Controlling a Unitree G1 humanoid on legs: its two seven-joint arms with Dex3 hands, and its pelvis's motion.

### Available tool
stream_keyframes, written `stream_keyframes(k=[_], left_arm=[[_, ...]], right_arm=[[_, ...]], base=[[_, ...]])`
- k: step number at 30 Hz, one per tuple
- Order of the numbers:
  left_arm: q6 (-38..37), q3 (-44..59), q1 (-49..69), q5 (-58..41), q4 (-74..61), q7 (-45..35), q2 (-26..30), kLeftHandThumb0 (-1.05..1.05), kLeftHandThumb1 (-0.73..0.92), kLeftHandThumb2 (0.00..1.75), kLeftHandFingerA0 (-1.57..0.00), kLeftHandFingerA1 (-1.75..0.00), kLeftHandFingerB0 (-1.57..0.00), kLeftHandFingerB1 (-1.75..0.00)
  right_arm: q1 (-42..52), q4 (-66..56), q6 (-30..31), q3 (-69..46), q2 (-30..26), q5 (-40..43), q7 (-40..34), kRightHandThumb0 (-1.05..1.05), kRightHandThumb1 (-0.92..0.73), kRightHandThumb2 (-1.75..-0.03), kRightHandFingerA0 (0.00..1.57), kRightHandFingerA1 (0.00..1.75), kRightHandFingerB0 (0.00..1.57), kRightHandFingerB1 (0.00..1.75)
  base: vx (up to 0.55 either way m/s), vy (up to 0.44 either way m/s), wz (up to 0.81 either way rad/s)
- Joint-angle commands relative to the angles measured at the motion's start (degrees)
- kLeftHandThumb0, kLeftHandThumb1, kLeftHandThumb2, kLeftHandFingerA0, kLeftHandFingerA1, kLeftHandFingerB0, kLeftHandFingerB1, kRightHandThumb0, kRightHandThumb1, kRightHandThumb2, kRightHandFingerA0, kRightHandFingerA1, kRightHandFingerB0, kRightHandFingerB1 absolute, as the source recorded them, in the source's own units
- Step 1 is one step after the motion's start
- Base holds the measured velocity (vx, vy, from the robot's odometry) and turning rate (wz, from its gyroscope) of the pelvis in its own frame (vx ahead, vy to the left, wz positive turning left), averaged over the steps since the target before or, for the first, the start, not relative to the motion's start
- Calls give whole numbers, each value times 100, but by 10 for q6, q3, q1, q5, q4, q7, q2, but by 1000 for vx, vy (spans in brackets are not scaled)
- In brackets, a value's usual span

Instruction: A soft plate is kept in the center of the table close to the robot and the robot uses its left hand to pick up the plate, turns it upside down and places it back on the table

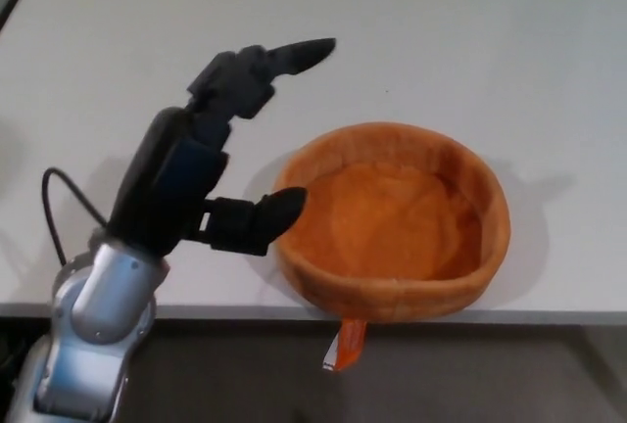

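- Head view: left hand (201, 173) comes in from the lower left on a silver forearm (98, 320), thumb and fingers spread wide, holding nothing.
- Fingers (269, 63) point up and to the right over the white table (441, 31); thumb (260, 217) sticks out sideways toward the plate.
- Soft orange plate (392, 222) sits just right of the hand, upright, open side up, raised rim all round.
- Thumb tip is at the plate's left rim; cannot tell if it touches.
- Plate is at the table's near edge, below and right of the fingertips.
- Orange-and-white tag (345, 345) hangs from the plate's near side over the table edge, lower right of the thumb.
- Thin black cable (61, 198) loops out left of the wrist.
- Right hand is out of frame.
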Motion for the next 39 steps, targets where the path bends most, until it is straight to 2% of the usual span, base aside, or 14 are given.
stream_keyframes(k=[1, 7, 8, 13, 14, 15, 20, 21, 22, 24, 25, 32, 34, 39], left_arm=[[32, -53, -27, 145, 30, 42, 35, -105, 76, 119, 0, -59, -10, -48], [44, -89, -50, 194, 72, 67, 57, -105, 71, 118, 0, -58, -12, -47], [47, -92, -52, 197, 77, 67, 58, -105, 92, 71, 0, -71, -1, -54], [66, -127, -73, 220, 122, 63, 78, -105, 63, 114, -2, -67, -6, -51], [67, -137, -79, 221, 132, 57, 84, -105, 84, 71, 0, -77, 0, -56], [67, -145, -84, 228, 141, 56, 88, -105, 59, 106, -1, -69, -1, -53], [69, -180, -109, 243, 180, 56, 110, -105, 60, 113, -5, -73, 0, -60], [73, -185, -115, 239, 185, 42, 115, -55, 5, 90, -2, -61, 0, -58], [75, -188, -119, 233, 189, 36, 117, -55, 4, 89, -2, -61, 0, -58], [72, -188, -121, 219, 202, 36, 120, -50, 4, 89, -10, -63, -7, -60], [71, -188, -123, 213, 209, 36, 122, -105, 78, 78, -11, -86, -9, -71], [82, -196, -153, 209, 255, 14, 134, -105, 51, 113, -26, -87, -8, -65], [95, -206, -164, 222, 266, 7, 134, -105, 74, 74, -17, -101, -13, -82], [107, -236, -183, 241, 289, 9, 126, -105, 74, 73, -21, -98, -13, -80]], right_arm=[[4, -5, 4, -1, 0, -1, -6, -75, -92, -72, 25, 40, 13, 25], [5, -19, 21, -1, -2, 11, -4, -74, -92, -69, 26, 39, 15, 25], [6, -20, 23, 0, -1, 11, -4, -73, -92, -69, 26, 40, 15, 26], [9, -37, 39, 1, -2, 19, -1, -70, -74, -104, 20, 52, 7, 41], [9, -41, 48, 1, -1, 25, 0, -70, -73, -103, 20, 52, 7, 41], [9, -43, 49, 0, -2, 22, -4, -70, -73, -104, 20, 52, 7, 42], [11, -49, 57, -1, 3, 27, -2, -67, -72, -103, 21, 53, 8, 42], [9, -46, 59, -1, 2, 24, -3, -68, -72, -102, 21, 53, 7, 42], [7, -43, 61, -2, 1, 25, 0, -68, -71, -102, 20, 51, 6, 41], [4, -36, 63, -3, 1, 30, 4, -68, -71, -102, 21, 51, 7, 41], [4, -36, 64, -4, 1, 32, 5, -66, -72, -102, 21, 51, 7, 41], [6, -42, 82, -6, 4, 51, 13, -66, -70, -101, 21, 52, 7, 41], [7, -44, 87, -7, 1, 46, 8, -66, -70, -101, 22, 51, 8, 42], [-1, -37, 86, -10, 1, 54, 19, -66, -70, -100, 23, 53, 9, 42]], base=[[0, 0, 0], [0, 0, 0], [0, 0, 0], [0, 0, 0], [0, 0, 0], [0, 0, 0], [0, 0, 0], [0, 0, 0], [0, 0, 0], [0, 0, 0], [0, 0, 0], [0, 0, 0], [0, 0, 0], [0, 0, 0]])
